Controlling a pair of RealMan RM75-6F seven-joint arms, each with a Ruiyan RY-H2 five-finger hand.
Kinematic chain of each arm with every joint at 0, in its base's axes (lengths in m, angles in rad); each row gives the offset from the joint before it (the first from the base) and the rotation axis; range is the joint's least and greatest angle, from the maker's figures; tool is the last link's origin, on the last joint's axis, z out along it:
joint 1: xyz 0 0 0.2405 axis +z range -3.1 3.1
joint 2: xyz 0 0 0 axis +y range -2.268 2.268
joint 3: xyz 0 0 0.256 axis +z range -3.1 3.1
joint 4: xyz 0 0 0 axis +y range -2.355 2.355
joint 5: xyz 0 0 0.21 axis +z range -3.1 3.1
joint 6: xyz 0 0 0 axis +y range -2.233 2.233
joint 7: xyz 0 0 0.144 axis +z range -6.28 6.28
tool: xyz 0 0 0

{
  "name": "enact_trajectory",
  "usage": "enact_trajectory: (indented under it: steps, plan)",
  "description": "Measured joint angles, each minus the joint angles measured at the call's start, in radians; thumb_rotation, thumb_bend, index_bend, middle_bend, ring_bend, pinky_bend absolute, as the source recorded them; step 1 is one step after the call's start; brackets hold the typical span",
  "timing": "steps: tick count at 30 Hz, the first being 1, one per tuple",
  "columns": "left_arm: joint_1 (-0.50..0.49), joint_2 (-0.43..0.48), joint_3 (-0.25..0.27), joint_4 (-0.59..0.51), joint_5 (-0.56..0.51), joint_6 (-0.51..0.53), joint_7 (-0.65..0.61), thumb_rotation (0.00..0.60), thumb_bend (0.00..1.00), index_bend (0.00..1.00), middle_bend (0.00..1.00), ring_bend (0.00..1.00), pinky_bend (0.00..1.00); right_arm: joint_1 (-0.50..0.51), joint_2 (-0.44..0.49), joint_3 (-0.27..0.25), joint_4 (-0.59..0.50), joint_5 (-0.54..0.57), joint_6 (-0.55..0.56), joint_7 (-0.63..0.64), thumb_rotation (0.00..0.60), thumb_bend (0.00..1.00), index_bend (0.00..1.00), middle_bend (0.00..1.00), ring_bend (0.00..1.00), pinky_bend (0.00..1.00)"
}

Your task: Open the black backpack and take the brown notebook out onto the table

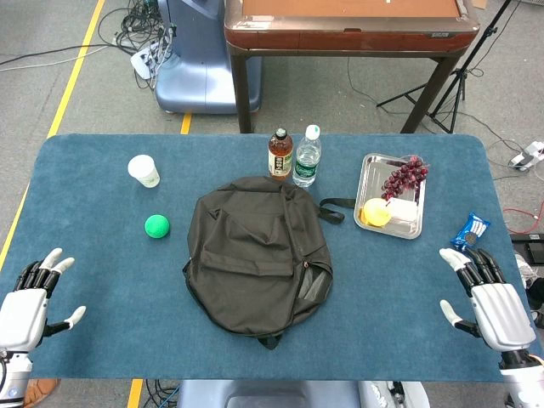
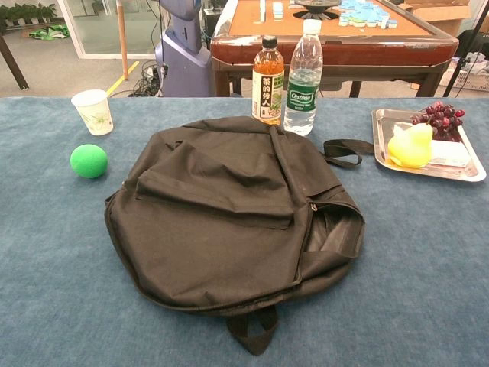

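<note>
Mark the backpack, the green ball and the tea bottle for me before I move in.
Backpack [image 2: 221, 222]: chest view, middle of its front panel.
Green ball [image 2: 89, 161]: chest view, centre of the ball.
Tea bottle [image 2: 267, 86]: chest view, on its label.

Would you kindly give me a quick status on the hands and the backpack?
Left hand and right hand open, resting at table edges. Black backpack lies flat mid-table, untouched; notebook not visible. Two bottles stand just behind it.
</note>
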Motion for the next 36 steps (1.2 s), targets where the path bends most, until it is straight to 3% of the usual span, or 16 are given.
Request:
enact_trajectory:
  steps: [11, 20, 27, 36]
  plan:
    - [-0.019, 0.001, 0.005, 0.020, 0.028, -0.026, -0.023, 0.600, 0.17, 0.18, 0.07, 0.10, 0.06, -0.010, 0.020, 0.012, -0.013, -0.004, 0.038, 0.003, 0.600, 0.34, 0.13, 0.15, 0.00, 0.03]
    - [-0.100, -0.018, 0.010, 0.082, 0.091, -0.125, -0.093, 0.600, 0.17, 0.19, 0.07, 0.10, 0.06, -0.012, 0.047, 0.035, -0.040, 0.006, 0.059, -0.004, 0.600, 0.34, 0.13, 0.15, 0.00, 0.03]
    - [-0.190, -0.074, 0.020, 0.172, 0.150, -0.223, -0.138, 0.600, 0.17, 0.19, 0.07, 0.10, 0.06, -0.010, 0.046, 0.032, -0.049, 0.003, 0.049, -0.008, 0.600, 0.34, 0.13, 0.15, 0.00, 0.03]
    - [-0.274, -0.179, 0.028, 0.303, 0.220, -0.270, -0.172, 0.600, 0.17, 0.16, 0.07, 0.10, 0.06, -0.013, 0.046, 0.027, -0.056, 0.000, 0.047, -0.016, 0.600, 0.34, 0.13, 0.15, 0.00, 0.03]
